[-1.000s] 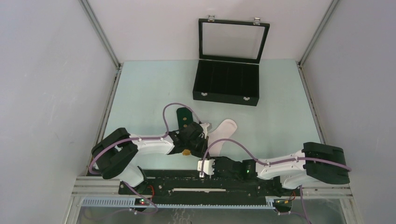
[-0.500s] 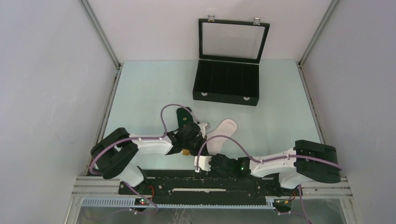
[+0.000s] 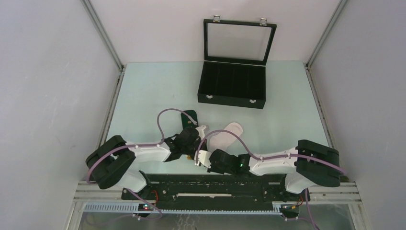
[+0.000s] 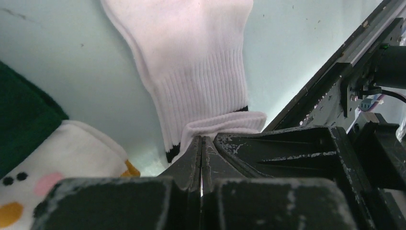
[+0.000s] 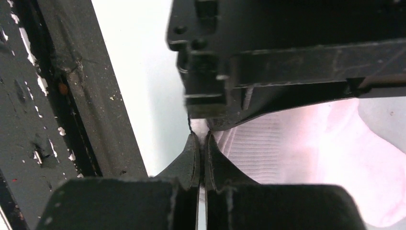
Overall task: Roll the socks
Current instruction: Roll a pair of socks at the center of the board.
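Observation:
The white sock lies flat on the table, toe toward the far right, its black-striped cuff near the arms. In the left wrist view the white sock stretches away and its cuff is folded over at my left gripper, which is shut on the fold. My right gripper is shut on the edge of the same cuff of the white sock, right beside the left one. From above, the left gripper and right gripper meet at the cuff. The dark green sock lies just left, its white-orange end nearby.
An open black case with a glass lid stands at the back of the table. The black base rail runs along the near edge, close behind both grippers. Grey walls close in the left and right sides.
My right gripper has moved left and forward to the white sock's cuff and closed on it. The left arm has shifted slightly left, still shut on the cuff.

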Controlling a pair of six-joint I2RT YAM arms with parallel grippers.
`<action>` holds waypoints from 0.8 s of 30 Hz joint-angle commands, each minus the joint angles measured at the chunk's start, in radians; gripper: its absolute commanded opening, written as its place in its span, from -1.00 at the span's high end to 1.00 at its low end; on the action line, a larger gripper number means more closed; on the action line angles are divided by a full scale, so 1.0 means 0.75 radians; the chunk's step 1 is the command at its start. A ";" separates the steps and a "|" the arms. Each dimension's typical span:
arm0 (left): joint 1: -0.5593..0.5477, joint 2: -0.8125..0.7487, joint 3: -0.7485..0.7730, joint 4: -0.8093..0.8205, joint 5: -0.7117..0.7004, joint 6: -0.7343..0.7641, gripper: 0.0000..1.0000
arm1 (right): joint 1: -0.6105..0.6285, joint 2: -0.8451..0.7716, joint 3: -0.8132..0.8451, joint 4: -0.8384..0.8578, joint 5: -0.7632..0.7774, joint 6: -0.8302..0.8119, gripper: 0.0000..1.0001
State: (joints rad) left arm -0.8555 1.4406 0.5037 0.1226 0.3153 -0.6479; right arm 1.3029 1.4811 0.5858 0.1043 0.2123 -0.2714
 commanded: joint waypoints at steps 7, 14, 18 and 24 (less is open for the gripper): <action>0.057 -0.301 -0.053 -0.265 -0.219 0.019 1.00 | -0.099 0.038 0.061 -0.223 -0.357 0.155 1.00; 0.065 -0.551 -0.023 -0.382 -0.284 0.017 1.00 | -0.272 -0.008 0.078 -0.204 -0.735 0.334 1.00; 0.065 -0.612 -0.027 -0.389 -0.264 0.025 1.00 | -0.428 0.036 0.104 -0.162 -0.983 0.497 1.00; 0.066 -0.624 -0.023 -0.378 -0.169 0.068 1.00 | -0.586 0.174 0.160 -0.045 -1.256 0.746 1.00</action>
State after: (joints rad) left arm -0.8108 0.9909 0.4747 -0.1642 0.1425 -0.6365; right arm 0.9161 1.5517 0.6613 0.0254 -0.5190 0.1089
